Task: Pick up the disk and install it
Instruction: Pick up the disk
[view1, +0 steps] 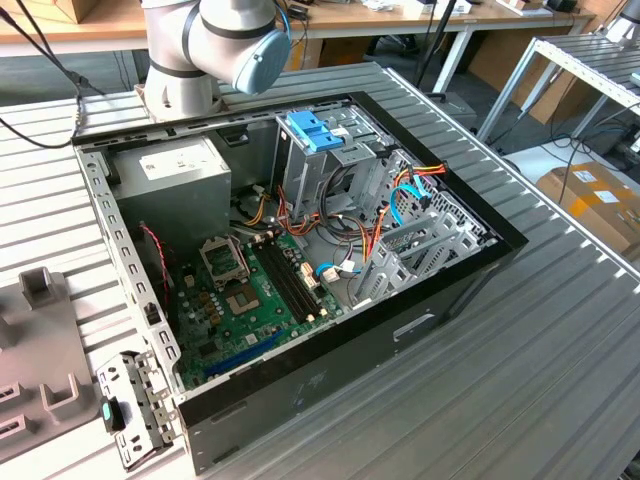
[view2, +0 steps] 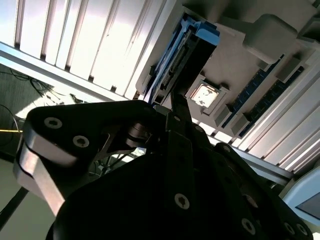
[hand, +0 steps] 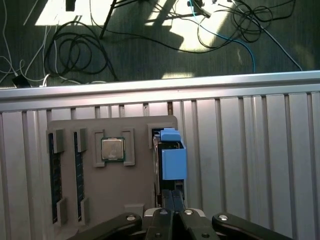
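Looking over the rig from here, I see the ribbed aluminium table (view1: 560, 380) carrying an open computer case (view1: 330, 372), lying on its side with the cover off. The arm (view1: 220, 40) rises from the table just behind the case. Inside the case a grey power supply (view1: 175, 170) fills the corner nearest the arm. The green motherboard (view1: 250, 300) lies below it, and a metal drive cage with a blue latch (view1: 315, 130) stands toward the middle. Orange and blue cables (view1: 410, 190) run across the bays on the exterior view's right.

In both wrist views a grey parts tray (hand: 115, 192) (view2: 235, 52) sits on the table slats near the table's edge. Loose floor cables (hand: 75, 50) lie beyond that edge. The disk (hand: 172, 160) (view2: 185, 57) stands on edge in a slot of this tray, blue carrier uppermost. A processor chip (hand: 113, 149) (view2: 204, 95) sits in the neighbouring pocket, and two memory sticks (hand: 55, 185) lie in slots further along. The gripper (hand: 173, 194) (view2: 175, 100) is lined up right at the disk's near end. It is shut and not clamped on the disk.
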